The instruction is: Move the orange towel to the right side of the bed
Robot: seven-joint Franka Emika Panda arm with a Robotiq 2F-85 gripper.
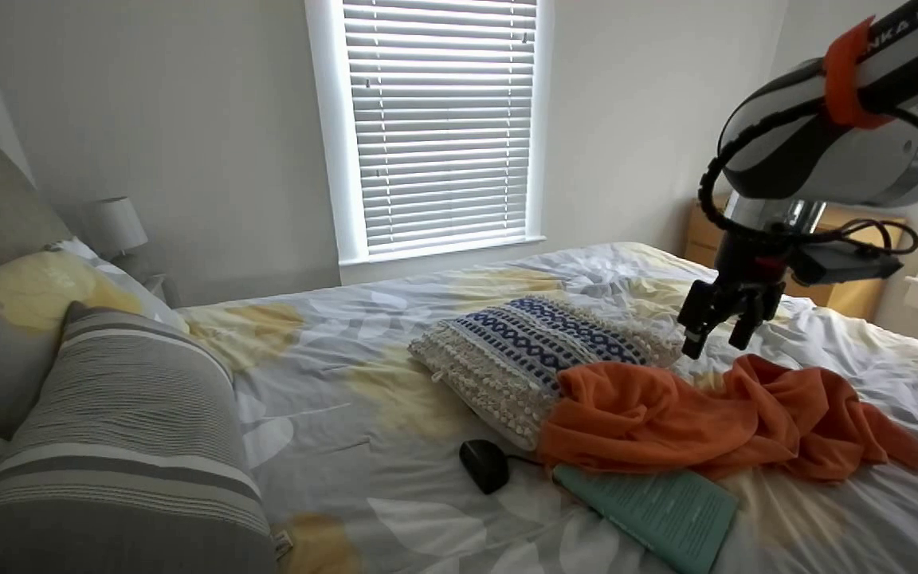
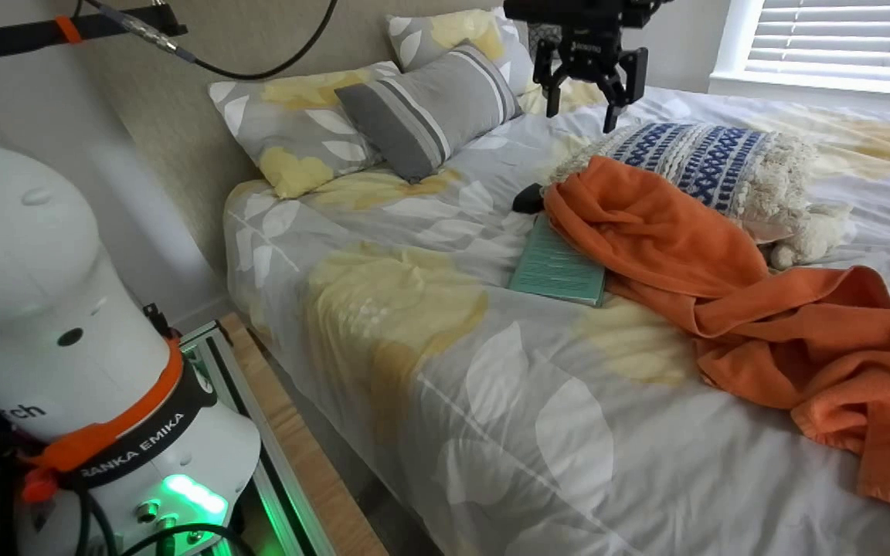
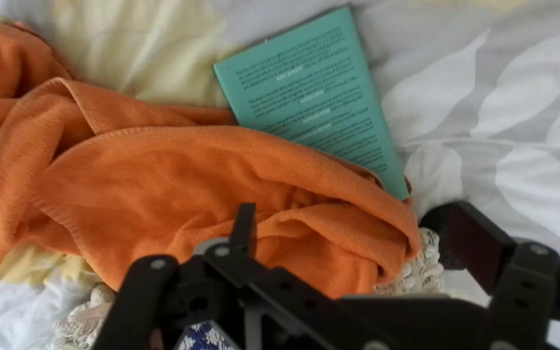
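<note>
One towel [image 1: 666, 418] lies rumpled on the bed [image 1: 323, 414], partly over the book [image 1: 658, 518] and cushion [image 1: 539, 343]; above the towel hangs the gripper [image 2: 581, 116], fingers [image 3: 475, 245] spread apart; near the towel sits the mouse [image 1: 484, 465].

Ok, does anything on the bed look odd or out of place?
Yes: a black computer mouse lies on the bed near the fringed cushion, an unusual spot for one. The orange towel is bunched rather than folded, partly covering a green book. I see no spill.
</note>
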